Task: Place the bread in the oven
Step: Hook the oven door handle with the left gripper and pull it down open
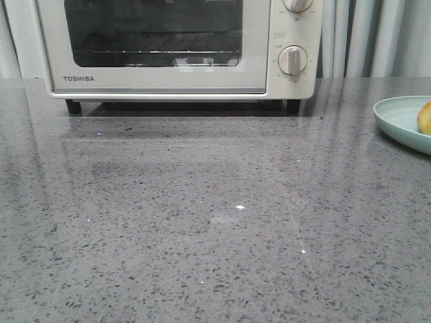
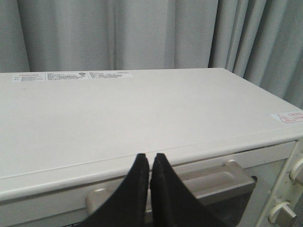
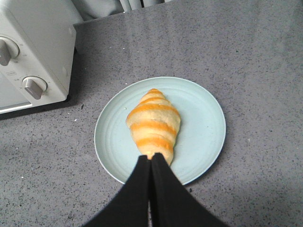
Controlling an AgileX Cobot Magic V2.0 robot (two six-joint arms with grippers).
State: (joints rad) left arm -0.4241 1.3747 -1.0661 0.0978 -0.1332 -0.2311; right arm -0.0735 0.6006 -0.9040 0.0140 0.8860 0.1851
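The cream-white Toshiba oven (image 1: pixel 168 47) stands at the back of the table with its glass door closed. My left gripper (image 2: pixel 149 158) is shut and empty, hovering above the oven's top front edge, over the door handle (image 2: pixel 213 182). The bread (image 3: pixel 154 124), a golden croissant-like roll, lies on a pale green plate (image 3: pixel 203 127) to the right of the oven; only its edge (image 1: pixel 425 118) shows in the front view. My right gripper (image 3: pixel 151 158) is shut and empty, above the plate at the bread's near end. Neither gripper shows in the front view.
The oven's two knobs (image 3: pixel 33 86) are on the right of its front. The plate (image 1: pixel 397 118) sits at the right edge of the front view. Grey speckled countertop (image 1: pixel 215 222) spreads before the oven. Grey curtains (image 2: pixel 142 33) hang behind.
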